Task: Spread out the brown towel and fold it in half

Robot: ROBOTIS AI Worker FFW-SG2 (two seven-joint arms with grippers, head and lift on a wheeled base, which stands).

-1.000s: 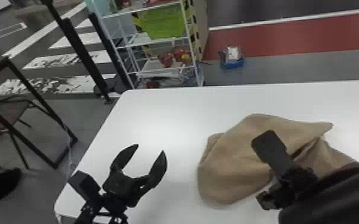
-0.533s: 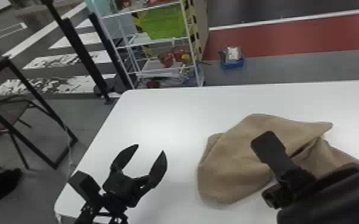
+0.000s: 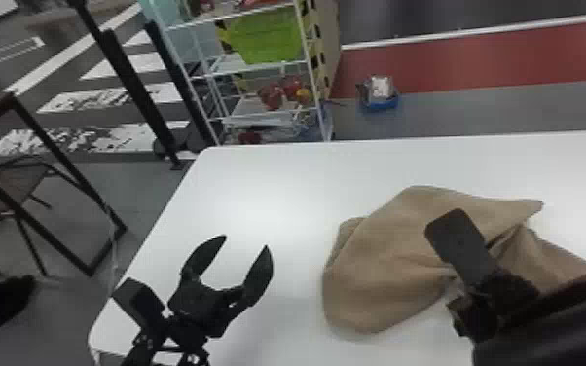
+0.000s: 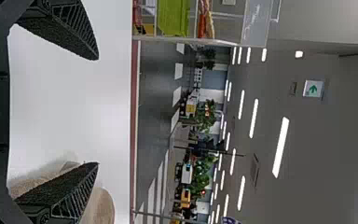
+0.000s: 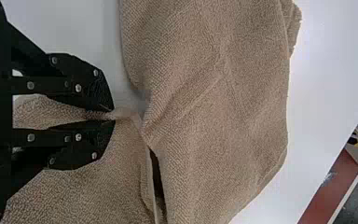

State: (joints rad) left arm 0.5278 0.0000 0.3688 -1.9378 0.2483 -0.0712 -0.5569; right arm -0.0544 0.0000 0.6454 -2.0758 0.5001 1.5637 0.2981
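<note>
The brown towel [image 3: 394, 263] lies bunched and creased on the white table, right of centre in the head view. Over its right part stands my right gripper [image 3: 452, 287], partly hidden by its own arm. In the right wrist view my right gripper [image 5: 113, 115] is shut on a pinched fold of the towel [image 5: 223, 107]. To the left of the towel, above bare table, my left gripper [image 3: 248, 241] holds its fingers wide apart with nothing between them. The left wrist view has my left gripper [image 4: 98, 112] open, with part of the towel [image 4: 100, 207] beyond one finger.
The white table [image 3: 267, 185] has its left edge near my left arm. Behind it stands a wire shelf with a green bin [image 3: 267, 36], and a small blue container [image 3: 379, 100] is on the floor. A dark metal frame and a chair [image 3: 9, 187] are at the left.
Between the earlier frames and now, my right gripper has shifted and turned very slightly over the towel. The left arm and the towel look unchanged.
</note>
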